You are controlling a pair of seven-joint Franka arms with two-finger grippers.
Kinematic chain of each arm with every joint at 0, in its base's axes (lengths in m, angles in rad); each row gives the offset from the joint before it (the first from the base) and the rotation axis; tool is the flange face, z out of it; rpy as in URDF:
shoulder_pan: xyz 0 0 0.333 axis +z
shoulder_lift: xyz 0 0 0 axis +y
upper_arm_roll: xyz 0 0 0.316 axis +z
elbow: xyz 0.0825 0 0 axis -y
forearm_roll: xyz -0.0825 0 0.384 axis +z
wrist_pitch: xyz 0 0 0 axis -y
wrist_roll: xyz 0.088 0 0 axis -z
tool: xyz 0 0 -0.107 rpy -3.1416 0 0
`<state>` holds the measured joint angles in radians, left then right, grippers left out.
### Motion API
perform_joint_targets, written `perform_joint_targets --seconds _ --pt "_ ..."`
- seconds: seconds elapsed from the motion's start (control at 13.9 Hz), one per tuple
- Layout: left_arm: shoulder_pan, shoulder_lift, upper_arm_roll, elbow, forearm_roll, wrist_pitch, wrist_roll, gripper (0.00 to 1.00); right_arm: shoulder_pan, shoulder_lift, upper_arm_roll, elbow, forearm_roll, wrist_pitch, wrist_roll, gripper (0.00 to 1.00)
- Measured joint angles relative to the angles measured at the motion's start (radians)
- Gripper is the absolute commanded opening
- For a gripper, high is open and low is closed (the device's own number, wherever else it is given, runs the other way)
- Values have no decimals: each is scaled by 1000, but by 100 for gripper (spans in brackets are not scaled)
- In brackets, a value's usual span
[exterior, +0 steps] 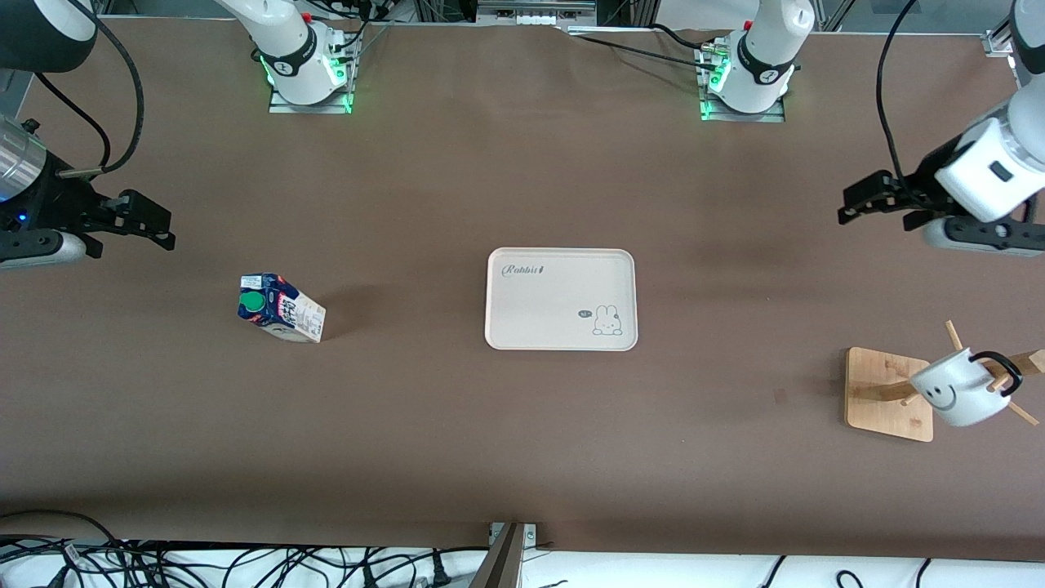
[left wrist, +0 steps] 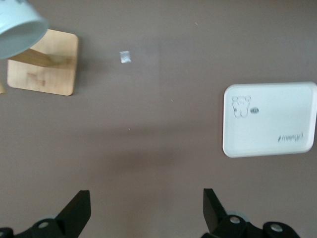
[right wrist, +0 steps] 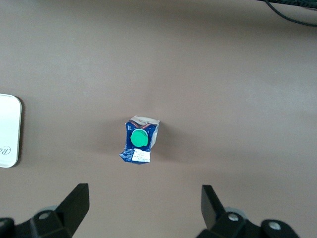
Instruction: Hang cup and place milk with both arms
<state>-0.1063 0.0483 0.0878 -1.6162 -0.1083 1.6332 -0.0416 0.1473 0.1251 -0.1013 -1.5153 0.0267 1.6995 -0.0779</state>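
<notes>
The milk (exterior: 282,308) stands upright on the brown table toward the right arm's end, its green cap up; in the right wrist view the milk (right wrist: 139,140) lies ahead of the open fingers. My right gripper (exterior: 147,222) (right wrist: 143,208) hangs open and empty over the table beside the carton. The cup (exterior: 955,396), white with a smiley face, hangs by its black handle on a peg of the wooden rack (exterior: 882,384) at the left arm's end. The cup's rim (left wrist: 20,29) shows in the left wrist view. My left gripper (exterior: 867,202) (left wrist: 146,210) is open and empty above the table.
A white tray (exterior: 539,310) with a rabbit print lies at the table's middle; the tray (left wrist: 270,119) also shows in the left wrist view, and its edge (right wrist: 9,131) in the right one. The rack's base (left wrist: 47,64) is flat bamboo. Cables (exterior: 245,563) trail along the nearest table edge.
</notes>
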Motion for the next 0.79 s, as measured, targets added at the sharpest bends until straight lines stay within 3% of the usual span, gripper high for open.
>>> perform_joint_targets --seconds 0.29,0.79 --pt "54 -21 3 19 15 63 -34 100 0 0 0 0 0 0 0 100" --pt "53 -49 -17 20 18 -28 -57 100 -1 0 -3 0 0 0 0 100"
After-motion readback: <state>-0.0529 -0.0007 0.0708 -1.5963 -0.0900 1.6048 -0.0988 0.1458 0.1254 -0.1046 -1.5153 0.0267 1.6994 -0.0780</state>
